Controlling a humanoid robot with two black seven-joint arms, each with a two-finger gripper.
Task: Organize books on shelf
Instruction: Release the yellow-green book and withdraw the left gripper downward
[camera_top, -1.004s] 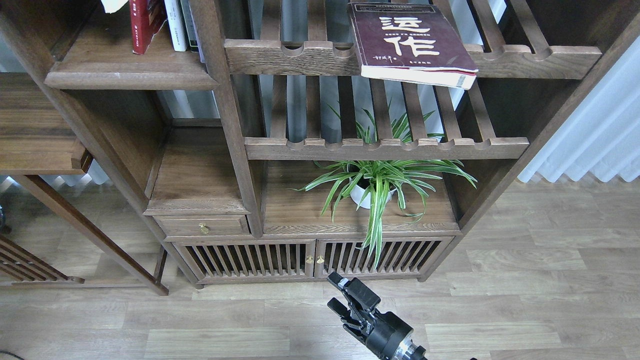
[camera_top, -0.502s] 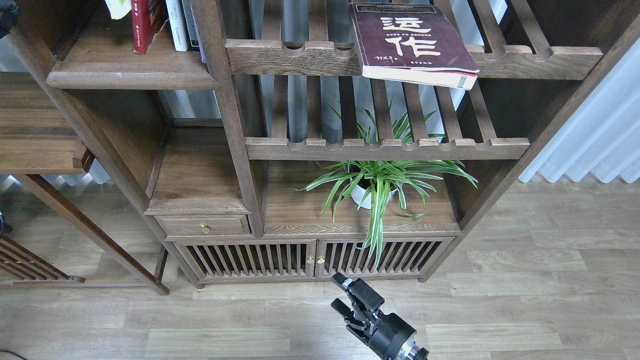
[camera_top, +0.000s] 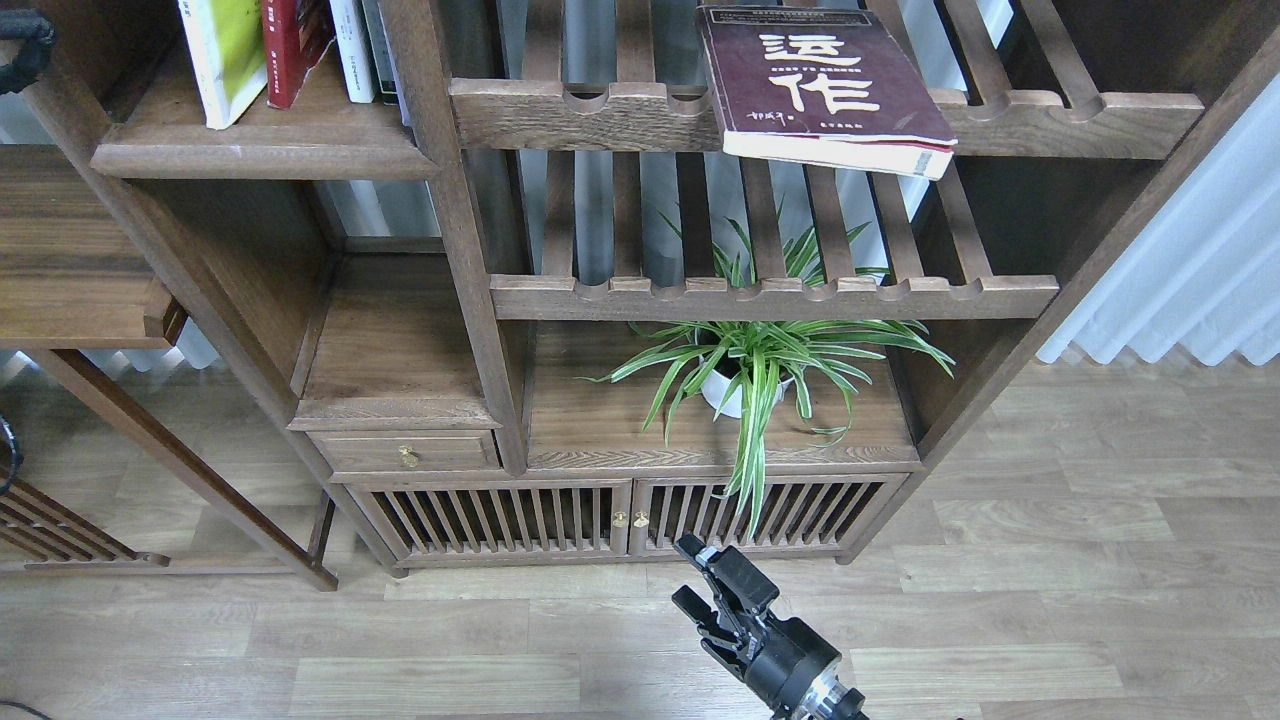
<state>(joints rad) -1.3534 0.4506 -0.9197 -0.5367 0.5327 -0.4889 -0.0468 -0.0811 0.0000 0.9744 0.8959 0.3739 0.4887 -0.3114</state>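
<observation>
The thick dark maroon book (camera_top: 815, 85) with white characters lies flat on the top slatted rack, its corner overhanging the front rail. On the shelf (camera_top: 260, 150) at upper left, a lime-yellow book (camera_top: 228, 55) stands leaning next to a red book (camera_top: 292, 45). A dark piece of my left arm (camera_top: 25, 45) shows at the top left edge, left of the yellow book; its fingers cannot be made out. My right gripper (camera_top: 692, 576) hangs low over the floor in front of the cabinet doors, open and holding nothing.
White and grey books (camera_top: 355, 45) stand right of the red one. A potted spider plant (camera_top: 745, 375) sits on the lower board under a second slatted rack (camera_top: 770, 295). A small drawer (camera_top: 405, 452), slatted cabinet doors (camera_top: 620, 520) and a curtain (camera_top: 1190, 270) are nearby.
The lime-yellow book has come down into view and now stands on the shelf left of the red book. My right gripper has drifted slightly right.
</observation>
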